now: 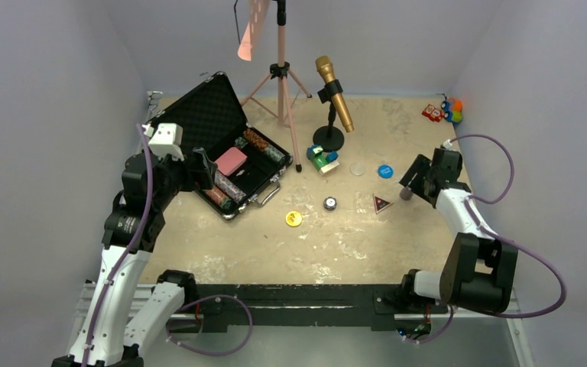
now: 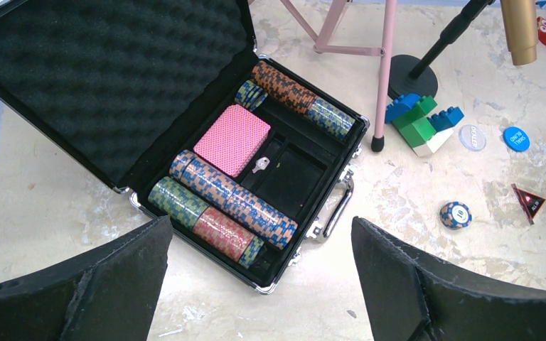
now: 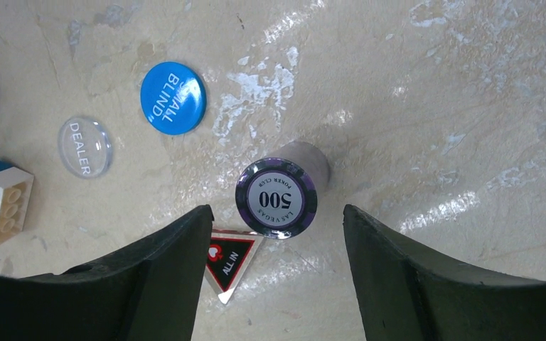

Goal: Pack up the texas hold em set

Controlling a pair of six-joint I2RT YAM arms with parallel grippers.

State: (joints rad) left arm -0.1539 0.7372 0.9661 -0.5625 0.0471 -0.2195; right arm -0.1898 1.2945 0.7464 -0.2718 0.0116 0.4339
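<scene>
Gold microphone [image 1: 335,93] — toy blocks [image 1: 322,159] — pink tripod [image 1: 281,69]

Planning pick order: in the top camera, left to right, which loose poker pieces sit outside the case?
yellow button → blue-white chip → clear dealer button → purple chip stack. Left out: triangular button and blue button, one above the other, order unclear.

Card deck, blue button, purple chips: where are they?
card deck [image 2: 232,139], left wrist view, top card's middle
blue button [image 3: 173,97], right wrist view, centre of face
purple chips [image 3: 276,198], right wrist view, top chip's face
</scene>
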